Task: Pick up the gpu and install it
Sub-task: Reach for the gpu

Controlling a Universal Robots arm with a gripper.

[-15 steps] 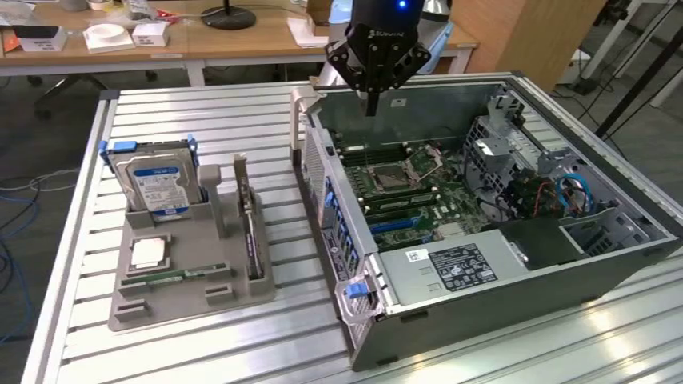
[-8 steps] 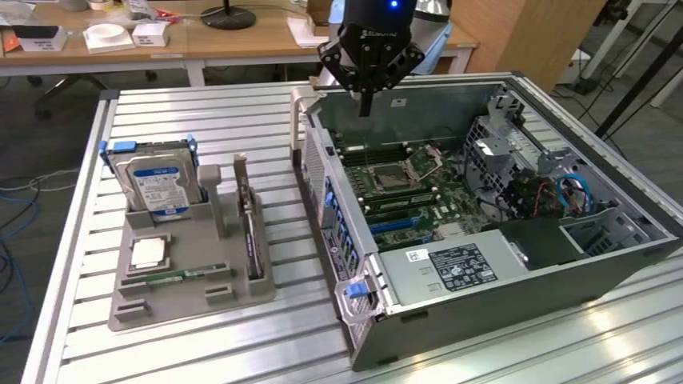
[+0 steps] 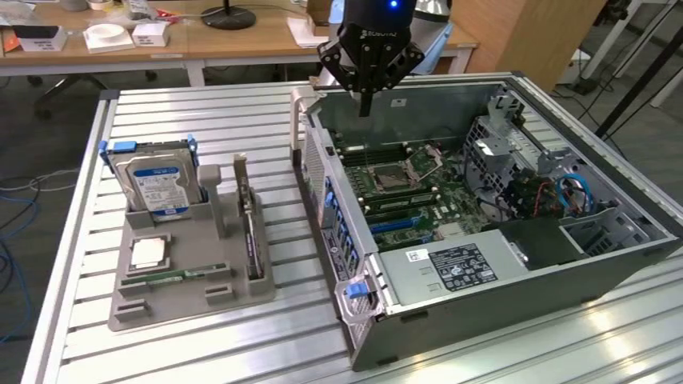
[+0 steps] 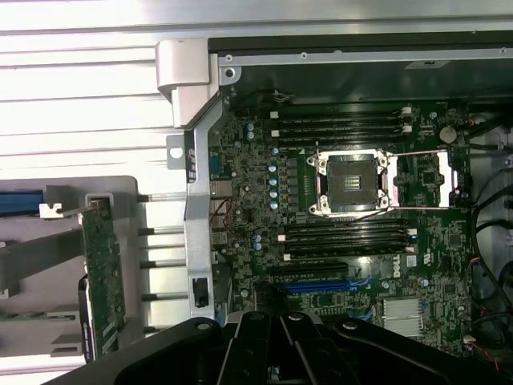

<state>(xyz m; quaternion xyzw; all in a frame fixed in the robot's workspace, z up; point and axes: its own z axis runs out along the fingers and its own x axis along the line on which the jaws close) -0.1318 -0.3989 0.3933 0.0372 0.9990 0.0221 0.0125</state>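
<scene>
End effector (image 3: 366, 106) hovers over case (image 3: 513, 308), well apart from gpu (image 3: 249, 232)

You've got bright, even overhead room light. Glare blows out the table slats (image 3: 613, 320) at 5 o'clock in the exterior view. Other slats (image 4: 80, 88) go white in the wrist view. Case interior (image 3: 539, 244) is dim, with soft shadows.

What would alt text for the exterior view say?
A black robot tool hangs over an open computer case on a slatted metal table. Beside it, a grey tray holds a hard drive and a graphics card standing on edge.
</scene>
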